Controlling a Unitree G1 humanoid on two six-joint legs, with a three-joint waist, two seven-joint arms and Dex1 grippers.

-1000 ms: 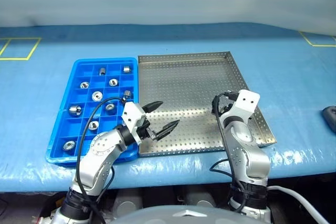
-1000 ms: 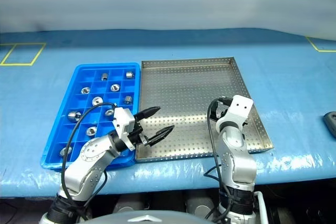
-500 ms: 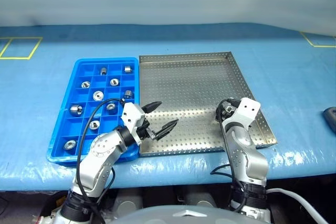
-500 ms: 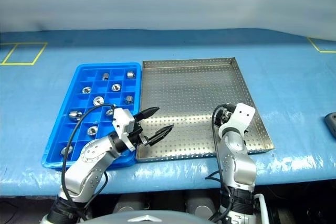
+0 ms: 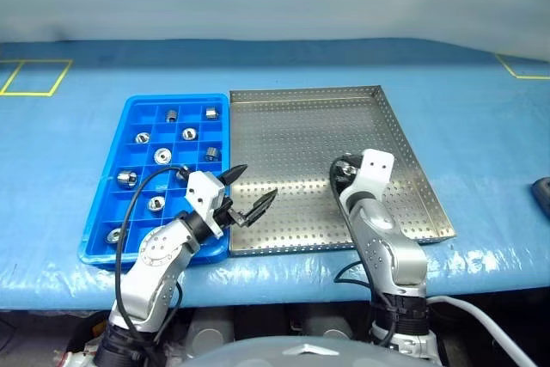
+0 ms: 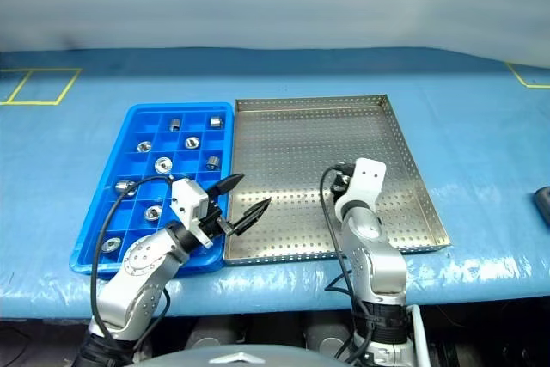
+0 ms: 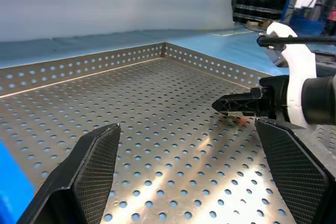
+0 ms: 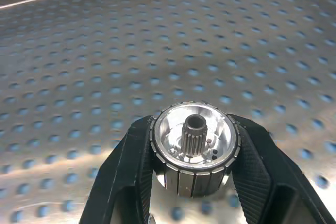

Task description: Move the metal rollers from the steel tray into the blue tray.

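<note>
Apparently right hand [image 8: 191, 182] clamps roller [image 8: 193, 148], underside hidden.

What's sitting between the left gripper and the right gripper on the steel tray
Nothing: the left eye view shows bare perforated steel tray floor between the open left gripper and the right gripper, which is shut on a metal roller.

Bright blue tray [image 5: 129, 212] holds shiny silver rollers [image 5: 162, 155]; silver steel tray [image 5: 318, 126] is dotted with tiny holes; pale blue table cover [image 5: 481, 118].

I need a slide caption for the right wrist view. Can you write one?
Right gripper shut on a metal roller, held over the perforated steel tray.
</note>
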